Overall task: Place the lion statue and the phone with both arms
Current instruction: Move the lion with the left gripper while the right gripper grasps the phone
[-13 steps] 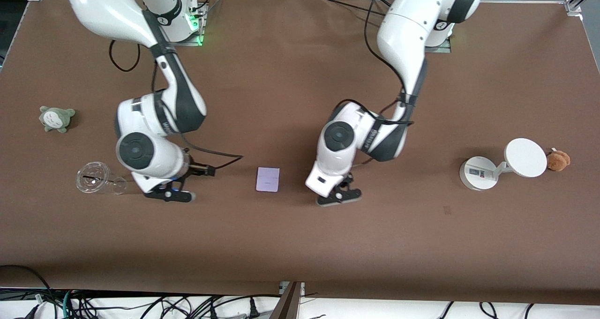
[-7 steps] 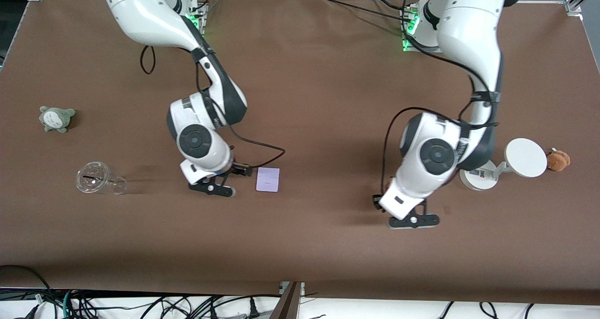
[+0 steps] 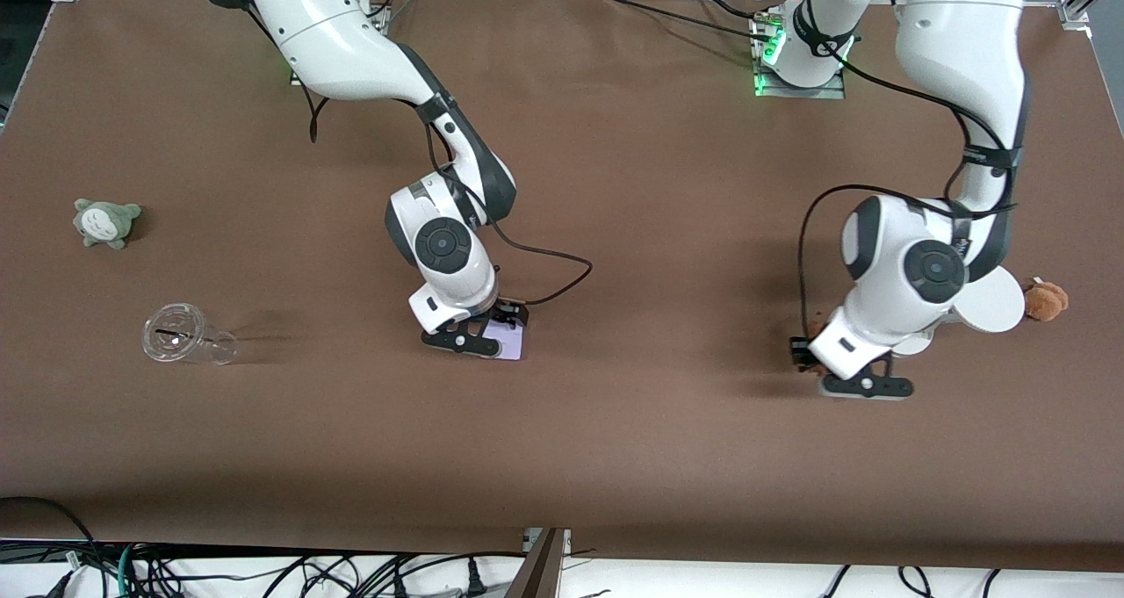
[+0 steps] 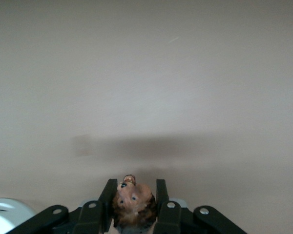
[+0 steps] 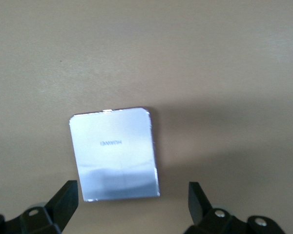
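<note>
**Right arm lining up on the phone while the left carries the lion**

The right gripper [image 3: 479, 342] is hovering just over the phone [image 5: 115, 154], fingers [image 5: 66, 202] spread wide on either side of it; the phone is lying flat mid-table, well in from every edge. Next it is needing to descend and close across the phone's width. The left gripper [image 4: 133, 207] is clamping the lion statue [image 4: 134, 208], toward the left arm's end beside the scale [image 3: 997, 304]. The phone's back is showing mirrored lettering, seemingly "HUAWEI"
</note>
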`<state>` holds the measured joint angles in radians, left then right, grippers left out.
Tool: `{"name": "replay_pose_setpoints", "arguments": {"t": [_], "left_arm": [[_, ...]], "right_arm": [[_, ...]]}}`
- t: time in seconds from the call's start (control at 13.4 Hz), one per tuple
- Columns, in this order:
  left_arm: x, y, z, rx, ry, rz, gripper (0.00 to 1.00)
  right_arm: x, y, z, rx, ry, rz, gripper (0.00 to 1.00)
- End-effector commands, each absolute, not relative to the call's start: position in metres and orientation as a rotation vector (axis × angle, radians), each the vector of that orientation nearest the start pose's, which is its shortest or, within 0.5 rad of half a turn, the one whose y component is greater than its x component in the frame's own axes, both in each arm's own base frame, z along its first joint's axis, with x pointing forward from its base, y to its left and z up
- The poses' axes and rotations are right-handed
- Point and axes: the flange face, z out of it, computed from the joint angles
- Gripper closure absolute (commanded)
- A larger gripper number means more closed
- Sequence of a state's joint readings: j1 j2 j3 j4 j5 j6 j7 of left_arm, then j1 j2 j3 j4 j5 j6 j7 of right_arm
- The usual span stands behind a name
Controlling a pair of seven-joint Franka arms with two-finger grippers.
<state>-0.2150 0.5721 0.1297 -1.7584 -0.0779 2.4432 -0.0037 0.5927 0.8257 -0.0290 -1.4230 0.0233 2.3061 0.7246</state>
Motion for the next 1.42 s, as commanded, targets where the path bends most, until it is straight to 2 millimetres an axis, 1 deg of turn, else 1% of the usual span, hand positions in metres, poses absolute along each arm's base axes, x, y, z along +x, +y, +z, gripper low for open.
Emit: {"name": "replay_pose_setpoints", "arguments": {"t": [0.0, 0.22, 0.37, 0.52, 0.75, 0.82, 0.9, 0.97, 1.12, 1.19, 1.27, 1.34], "left_arm": [[0.652, -0.058, 0.236, -3.130, 0.122, -0.161, 1.00], [0.653, -0.056, 0.227, -3.129, 0.117, -0.171, 1.00], [0.655, -0.056, 0.221, -3.130, 0.109, -0.180, 1.00], [0.656, -0.055, 0.210, -3.143, 0.073, -0.196, 1.00], [0.655, -0.059, 0.204, -3.154, 0.057, -0.185, 1.00], [0.656, -0.061, 0.205, -3.155, 0.058, -0.185, 0.89], [0.656, -0.062, 0.205, -3.155, 0.063, -0.185, 0.42], [0.656, -0.062, 0.205, -3.156, 0.061, -0.185, 0.00], [0.656, -0.065, 0.205, -3.155, 0.073, -0.185, 0.00], [0.656, -0.064, 0.210, -3.156, 0.071, -0.185, 0.00], [0.656, -0.063, 0.225, -3.162, 0.079, -0.173, 0.00], [0.653, -0.061, 0.242, -3.171, 0.076, -0.124, 0.00]], "right_arm": [[0.619, 0.403, 0.197, -3.074, 0.261, -0.139, 0.00], [0.620, 0.405, 0.192, -3.057, 0.255, -0.172, 0.00], [0.618, 0.405, 0.182, -3.067, 0.249, -0.162, 0.00], [0.616, 0.409, 0.180, -3.063, 0.238, -0.172, 0.00], [0.614, 0.411, 0.175, -3.065, 0.233, -0.168, 0.00], [0.614, 0.411, 0.175, -3.062, 0.230, -0.176, 0.00], [0.614, 0.411, 0.175, -3.061, 0.227, -0.182, 0.00], [0.614, 0.411, 0.172, -3.071, 0.211, -0.186, 0.00], [0.613, 0.410, 0.165, -3.082, 0.200, -0.187, 0.00], [0.615, 0.409, 0.166, -3.076, 0.200, -0.199, 0.00], [0.615, 0.409, 0.166, -3.077, 0.199, -0.200, 0.10], [0.615, 0.409, 0.166, -3.077, 0.196, -0.199, 0.34]]}}
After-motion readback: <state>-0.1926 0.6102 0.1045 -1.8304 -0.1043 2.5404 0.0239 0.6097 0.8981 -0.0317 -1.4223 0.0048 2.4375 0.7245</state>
